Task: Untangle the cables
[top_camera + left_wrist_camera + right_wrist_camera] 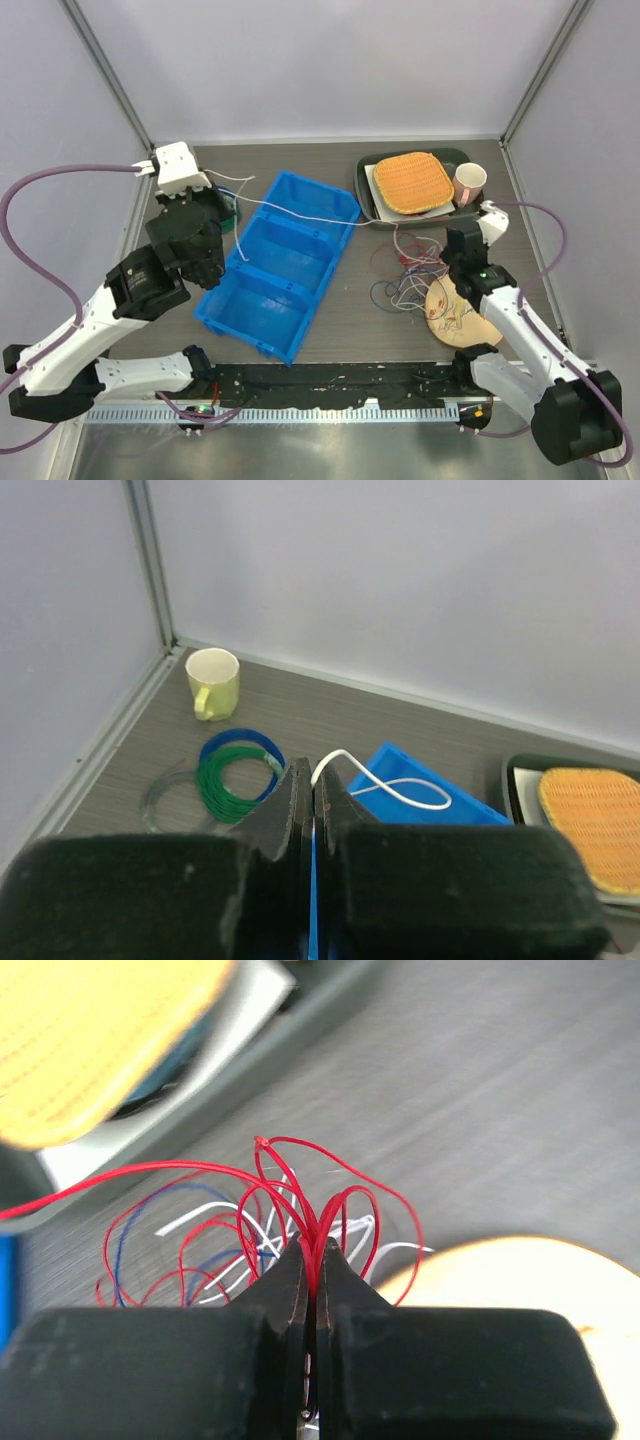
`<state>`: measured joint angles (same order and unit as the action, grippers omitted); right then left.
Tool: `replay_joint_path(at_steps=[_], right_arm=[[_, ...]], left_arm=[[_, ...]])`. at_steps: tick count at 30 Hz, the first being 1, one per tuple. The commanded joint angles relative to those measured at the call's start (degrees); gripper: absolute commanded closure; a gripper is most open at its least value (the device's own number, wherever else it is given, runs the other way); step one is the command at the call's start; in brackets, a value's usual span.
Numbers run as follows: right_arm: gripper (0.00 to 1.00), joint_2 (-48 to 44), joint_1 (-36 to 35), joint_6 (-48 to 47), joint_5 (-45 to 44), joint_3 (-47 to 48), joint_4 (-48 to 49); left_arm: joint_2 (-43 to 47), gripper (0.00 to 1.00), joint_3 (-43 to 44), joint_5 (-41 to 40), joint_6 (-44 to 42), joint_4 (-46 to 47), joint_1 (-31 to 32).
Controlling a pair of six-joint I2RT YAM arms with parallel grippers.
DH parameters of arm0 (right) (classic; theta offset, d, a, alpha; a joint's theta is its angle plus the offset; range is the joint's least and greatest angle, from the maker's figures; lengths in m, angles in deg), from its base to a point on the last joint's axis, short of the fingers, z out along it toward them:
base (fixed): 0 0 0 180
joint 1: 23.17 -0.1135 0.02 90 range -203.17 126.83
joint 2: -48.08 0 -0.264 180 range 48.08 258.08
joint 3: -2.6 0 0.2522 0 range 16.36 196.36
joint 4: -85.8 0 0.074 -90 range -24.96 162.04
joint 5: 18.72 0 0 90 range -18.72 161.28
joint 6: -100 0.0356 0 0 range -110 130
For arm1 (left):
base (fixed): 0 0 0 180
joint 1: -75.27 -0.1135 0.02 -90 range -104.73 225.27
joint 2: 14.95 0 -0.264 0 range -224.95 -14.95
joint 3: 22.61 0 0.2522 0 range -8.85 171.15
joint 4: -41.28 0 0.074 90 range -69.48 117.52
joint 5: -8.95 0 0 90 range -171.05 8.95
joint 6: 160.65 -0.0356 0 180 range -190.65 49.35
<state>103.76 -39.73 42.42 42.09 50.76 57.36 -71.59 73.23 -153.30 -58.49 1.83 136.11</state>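
1. The left tool [312, 780] is pinched shut on a white cable [395, 792]. The right tool [313, 1250] is clamped on red loops of the cables [405, 275].
2. The white cable stretches sideways across the blue bin [285, 283] between them. The tangle hangs in the air from the right tool.

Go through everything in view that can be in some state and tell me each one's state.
left gripper, shut on the white cable
right gripper, shut on the red cables
white cable, stretched across the blue bin
red cables, looped and tangled
cable pile, tangled, hanging from the right gripper
blue bin, compartments empty
yellow mug, upright
pink cup, upright
coiled rings, neatly coiled, lying flat
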Motion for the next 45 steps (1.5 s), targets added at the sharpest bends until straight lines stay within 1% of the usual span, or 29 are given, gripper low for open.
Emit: replay_joint_path(at_steps=[1,3,5,6,7,8,10,11,12,13,14,17,20,21,22,23,25,26,27,28,29,32,33,35,36,38,39,42,45], right_arm=[[0.99,-3.56,6.53,7.83,-7.81,-1.26,-11.07],[0.99,-4.0,9.94,8.27,-7.02,-1.08,-12.13],[0.99,-3.65,11.98,9.06,-6.85,-0.82,-13.09],[0.99,-3.39,13.47,9.06,-6.32,-0.82,-13.27],[0.99,-3.21,13.74,8.97,-5.71,-0.9,-13.1],[0.99,-2.95,13.74,8.36,-4.14,-1.08,-12.75],[0.99,-2.68,13.75,7.14,-1.94,-1.08,-11.44],[0.99,-3.2,13.83,5.39,3.04,-1.34,-10.21],[0.99,-3.56,13.83,2.85,5.52,-1.61,-9.07],[0.99,-5.13,13.75,2.82,7.03,-1.87,-7.75],[0.99,-5.93,13.83,2.82,7.65,-2.57,-7.3],[0.99,-8.65,13.83,2.12,4.85,-3.28,-7.56],[0.99,-10.15,13.83,-0.25,12.37,-3.63,-5.81],[0.99,-10.41,13.83,-1.13,16.32,-3.89,-4.58],[0.99,-10.85,13.83,-2.53,23.67,-4.33,-1.61],[0.99,-11.29,13.83,-3.32,28.44,-5.29,-0.1],[0.99,-11.38,13.75,-4.12,40.54,-6.26,4.1],[0.99,-11.56,13.83,-4.12,42.7,-7.31,5.26],[0.99,-11.73,13.75,-3.86,43.51,-7.67,6.06],[0.99,-11.47,13.66,-3.6,41.25,-7.93,6.15],[0.99,-11.21,13.74,-3.6,39.32,-7.68,5.19],[0.99,-9.63,13.74,-3.86,34.56,-6.62,1.76],[0.99,-9.54,13.74,-3.77,35.25,-6.53,2.02],[0.99,-9.89,13.74,-3.69,38.4,-7.23,4.03],[0.99,-10.06,13.74,-3.6,38.94,-7.49,4.65],[0.99,-10.85,13.83,-3.51,38.6,-7.67,4.66],[0.99,-11.03,13.83,-3.51,36.94,-7.59,4.22],[0.99,-11.38,13.74,-3.33,33.07,-6.97,1.33],[0.99,-11.12,13.74,-2.98,30.96,-6.53,0.09]], left_arm=[[1.97,1.0,0.09,-6.85,-4.25,7.94,-2.12],[2.85,1.0,-0.69,-8.25,-5.39,9.51,-3.35],[3.99,1.0,-2.18,-12.8,-11.87,17.92,-4.49],[4.26,1.0,-4.45,-13.79,-16.34,22.57,-4.94],[4.87,1.0,-5.52,-14.32,-22.39,30.45,-5.2],[5.14,1.0,-6.14,-14.5,-23.32,31.92,-5.38],[4.88,1.0,-6.32,-14.06,-21.93,30.63,-5.47],[4.7,1.0,-5.71,-13.71,-20.61,29.4,-5.47],[4.35,1.0,-5.18,-13.27,-19.73,27.99,-5.47],[3.74,1.0,-4.66,-13.53,-19.2,26.06,-5.47],[2.69,1.0,-3.87,-13.88,-19.54,25.96,-5.47],[1.8,1.0,-3.42,-13.36,-19.9,26.13,-5.47],[1.27,1.0,-2.64,-12.22,-19.11,25.87,-5.38],[0.66,1.0,-2.11,-11.95,-19.02,25.87,-5.47],[-0.04,1.0,-1.41,-10.56,-19.02,24.56,-5.47],[-0.57,1.0,0.43,-9.67,-18.67,23.94,-5.47],[-2.68,1.0,3.07,-7.22,-15.87,19.3,-5.47],[-3.38,1.0,5.87,-4.07,-14.29,17.1,-5.47],[-4.08,1.0,7.11,-2.39,-10.1,12.29,-5.47],[-5.13,1.0,8.34,-0.46,-7.97,9.64,-5.47],[-5.41,1.0,9.4,6.26,-6.12,7.26,-5.47],[-6.02,1.0,7.66,20.61,-2.68,1.54,-5.47],[-6.37,1.0,7.22,29.71,-2.06,-1.0,-5.47],[-8.39,1.0,5.91,37.23,-0.83,-2.25,-5.47],[-9.35,1.0,5.37,44.32,-0.74,-2.95,-5.38],[-12.42,1.0,3.97,47.98,-0.48,-3.4,-4.77],[-13.48,1.0,3.53,48.25,-0.3,-3.83,-4.24],[-17.62,1.0,0.89,47.29,0.49,-3.58,-1.61],[-21.57,1.0,-2.62,44.3,1.98,-2.35,2.16]])
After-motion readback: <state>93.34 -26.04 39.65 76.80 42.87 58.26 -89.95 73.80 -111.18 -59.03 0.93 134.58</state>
